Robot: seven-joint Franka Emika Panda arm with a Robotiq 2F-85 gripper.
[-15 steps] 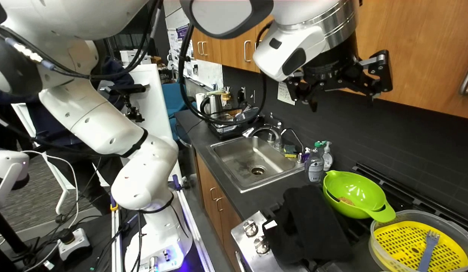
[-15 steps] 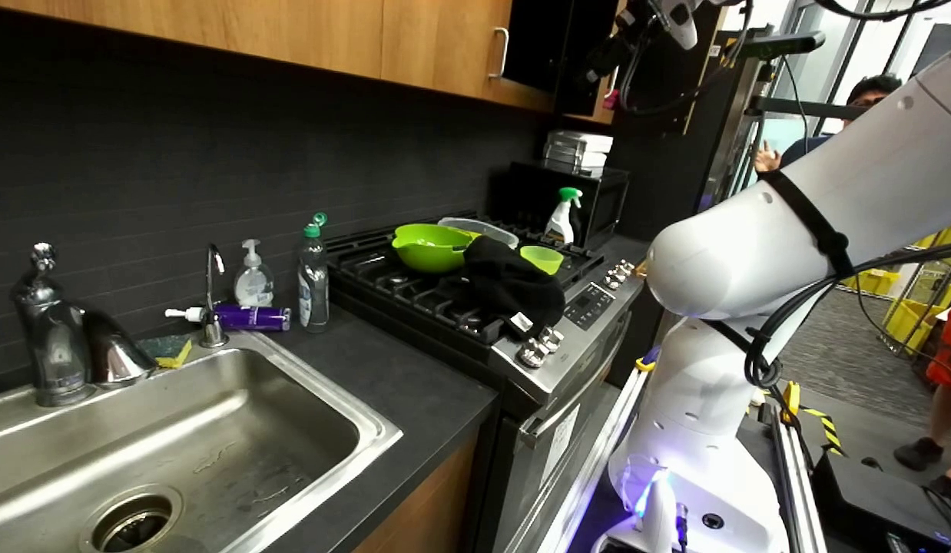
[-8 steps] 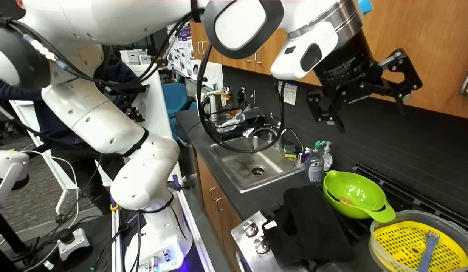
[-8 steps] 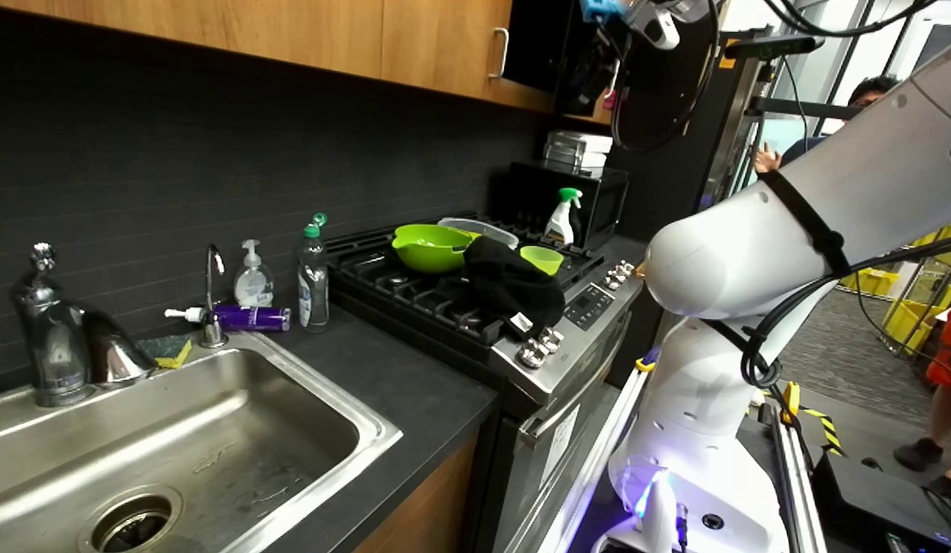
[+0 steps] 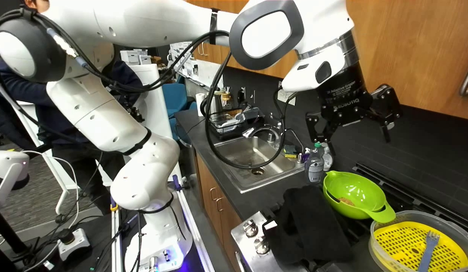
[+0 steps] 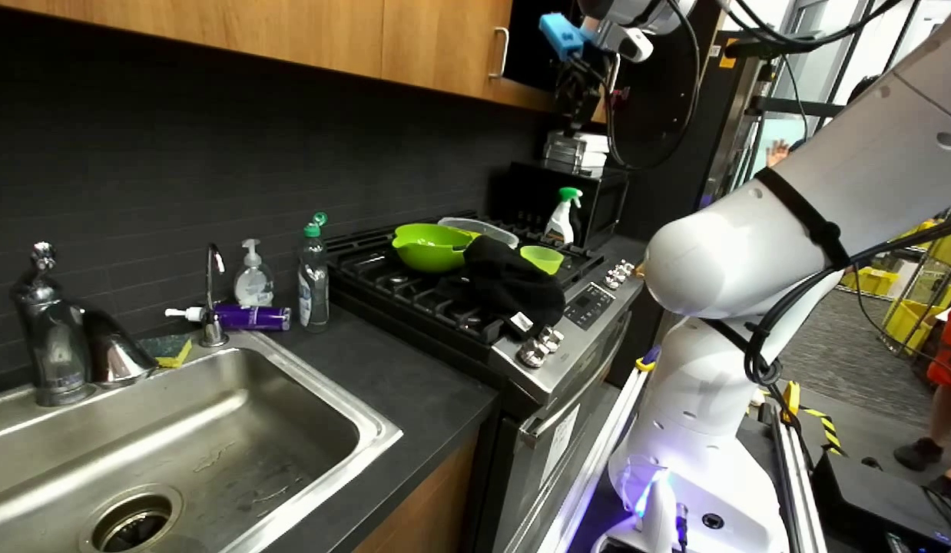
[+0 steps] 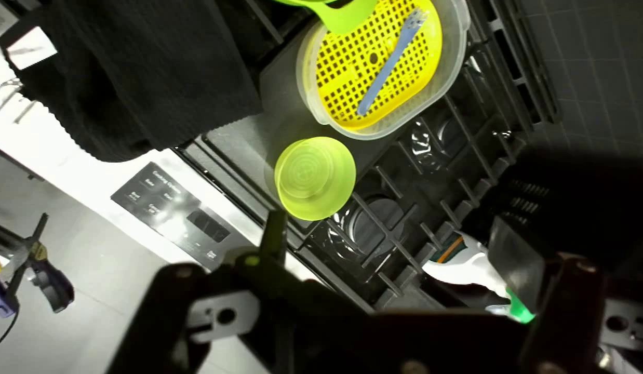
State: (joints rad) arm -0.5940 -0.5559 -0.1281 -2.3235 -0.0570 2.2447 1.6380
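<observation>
Hanging lower than a moment ago, with claw (image 5: pixel 358 144) spread wide and empty; nearer now to the small green cup (image 7: pixel 315 178), below on the stove (image 7: pixel 376 223), just beside the clear tub (image 7: pixel 454 44).

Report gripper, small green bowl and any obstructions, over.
Gripper open, holding nothing. Small green bowl on the stove, ungrasped. Nothing visibly blocking it; black cloth nearby.

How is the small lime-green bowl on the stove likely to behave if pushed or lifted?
The small lime-green bowl is probably light: its walls look thin and translucent. Its base is narrower than its rim, so a high push might tip it.
</observation>
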